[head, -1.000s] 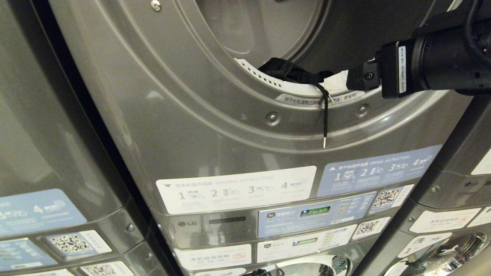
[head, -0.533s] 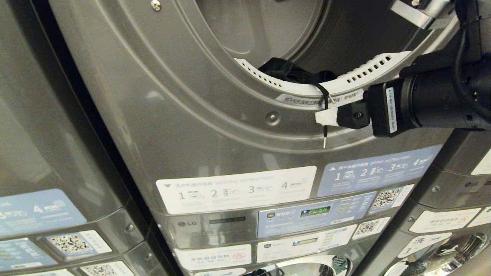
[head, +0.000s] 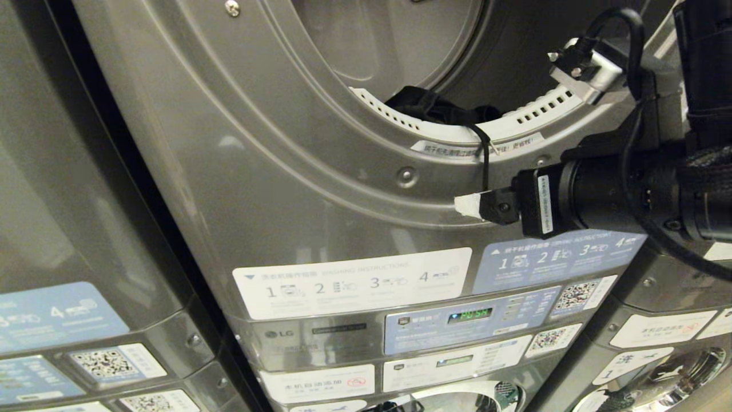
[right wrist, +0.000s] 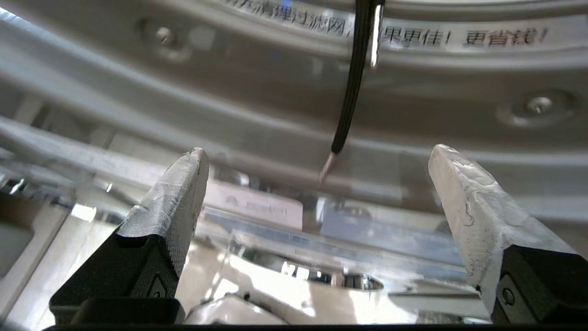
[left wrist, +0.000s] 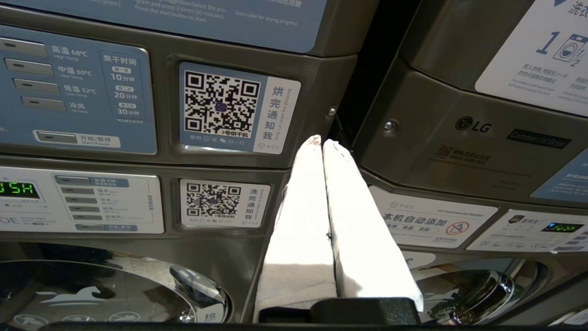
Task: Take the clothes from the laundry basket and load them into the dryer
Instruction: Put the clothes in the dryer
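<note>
my right hand (head: 466, 205) hides the drawstring's tip at six o'clock; the dark garment (head: 434, 107) is mostly hidden behind the dryer's rim (head: 400, 171).

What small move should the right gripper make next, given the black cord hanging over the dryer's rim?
Probably close on the drawstring and lift it inside: the right gripper is open and empty, while the black garment already lies in the drum.

Head view count: one dark garment (head: 437, 107) in the dryer opening (head: 400, 40), at its lower rim; one black drawstring (head: 485, 160) hanging over that rim. Four QR-code labels on the machine fronts. Two instruction stickers on the centre machine: one white (head: 351, 282), one blue (head: 563, 253). One lit green display (head: 469, 315).
</note>
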Motion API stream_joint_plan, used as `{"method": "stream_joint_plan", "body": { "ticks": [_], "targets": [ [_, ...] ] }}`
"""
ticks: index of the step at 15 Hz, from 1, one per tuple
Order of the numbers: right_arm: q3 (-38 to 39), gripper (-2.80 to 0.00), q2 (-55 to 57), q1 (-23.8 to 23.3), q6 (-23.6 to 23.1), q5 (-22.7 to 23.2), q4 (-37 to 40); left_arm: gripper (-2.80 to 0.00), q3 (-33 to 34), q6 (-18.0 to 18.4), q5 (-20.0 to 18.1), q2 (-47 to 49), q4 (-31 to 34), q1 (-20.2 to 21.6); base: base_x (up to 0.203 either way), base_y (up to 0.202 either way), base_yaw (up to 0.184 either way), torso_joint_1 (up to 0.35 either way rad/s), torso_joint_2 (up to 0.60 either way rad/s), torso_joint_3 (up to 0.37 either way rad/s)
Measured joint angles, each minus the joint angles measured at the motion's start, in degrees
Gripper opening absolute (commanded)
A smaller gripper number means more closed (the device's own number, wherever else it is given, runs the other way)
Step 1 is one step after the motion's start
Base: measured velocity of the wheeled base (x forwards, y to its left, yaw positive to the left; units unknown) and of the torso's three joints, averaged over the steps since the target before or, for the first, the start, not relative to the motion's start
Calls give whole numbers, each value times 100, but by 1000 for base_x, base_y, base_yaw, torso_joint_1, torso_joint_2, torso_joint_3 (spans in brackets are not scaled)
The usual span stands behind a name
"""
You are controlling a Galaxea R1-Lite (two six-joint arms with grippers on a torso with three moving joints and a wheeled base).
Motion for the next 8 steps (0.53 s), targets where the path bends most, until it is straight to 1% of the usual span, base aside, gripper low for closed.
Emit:
{"method": "stream_joint_plan", "body": {
  "ticks": [2, 8],
  "targets": [
    [107, 0, 115, -9, 9, -287, -206, -280, 0, 2, 0, 0, 0, 0, 0, 0, 0, 0, 0, 0],
    [83, 0, 380, -16, 77, -585, -268, -280, 0, 2, 0, 0, 0, 0, 0, 0, 0, 0, 0, 0]
  ]
}}
